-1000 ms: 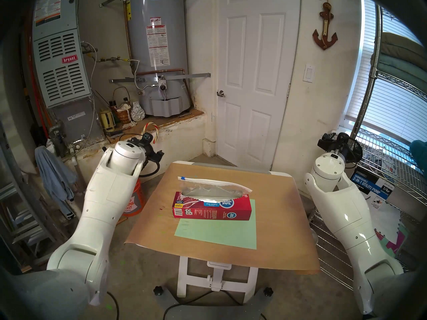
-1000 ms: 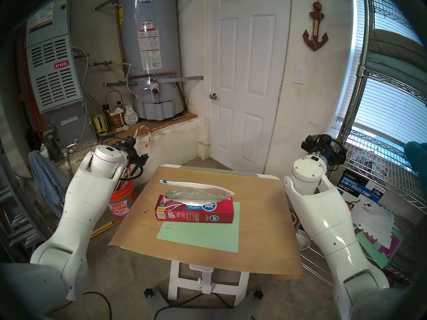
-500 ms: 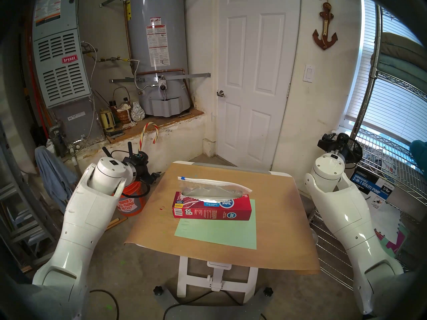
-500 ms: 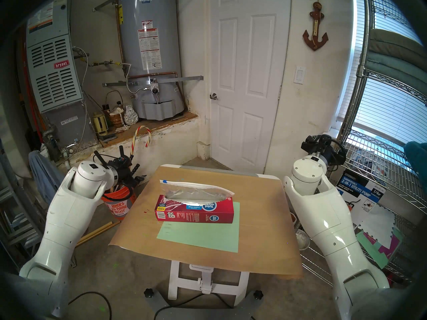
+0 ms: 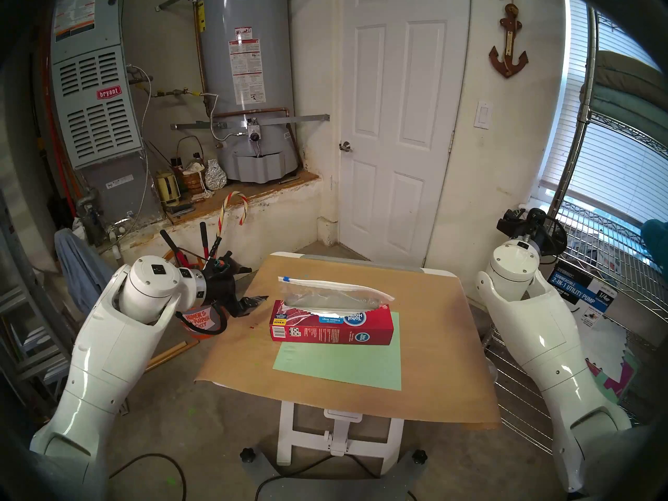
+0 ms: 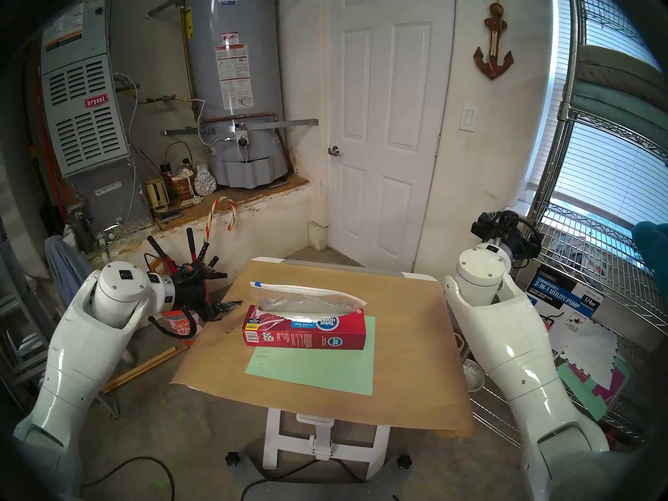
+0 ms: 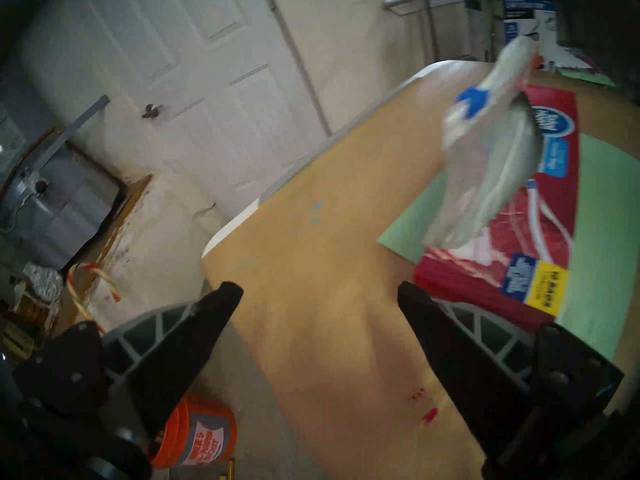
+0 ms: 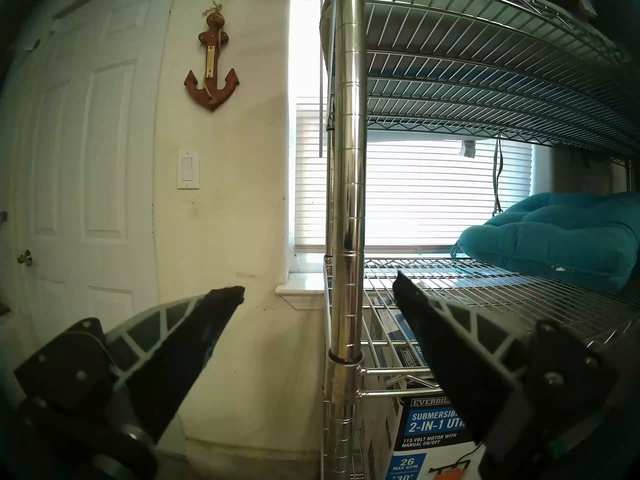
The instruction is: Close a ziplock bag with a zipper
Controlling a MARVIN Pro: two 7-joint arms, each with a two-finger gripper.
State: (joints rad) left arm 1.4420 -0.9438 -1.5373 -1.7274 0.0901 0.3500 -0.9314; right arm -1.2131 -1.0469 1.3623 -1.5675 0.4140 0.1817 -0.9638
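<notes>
Head view, table: brown paper-covered table (image 5: 433,381) right in front, nothing held over it.
Green sheet: green sheet (image 5: 339,363) lies flat on the near half of the table.
Red box: red box (image 5: 336,326) sits on the sheet's far edge, long side across the view.
Bag: ziplock bag (image 5: 332,294) sticks up out of the box's top slot, mouth gaping, white strip along its far edge.
Zipper: zipper (image 5: 286,279) blue slider at the bag's left end, apart from both grippers.
Left gripper: left gripper (image 5: 255,285) hangs over the table's left edge, angled down toward the box, jaws spread wide, empty; near the box's left end, not touching.
Left wrist view: fingers (image 7: 221,306) wide apart over bare paper, box and bag up right, blurred.
Bucket: orange bucket (image 7: 197,437) on the floor below the left gripper.
Right gripper: right gripper (image 8: 318,288) off the table's right side, jaws wide, empty, facing a wire shelf (image 8: 485,288) post.
</notes>
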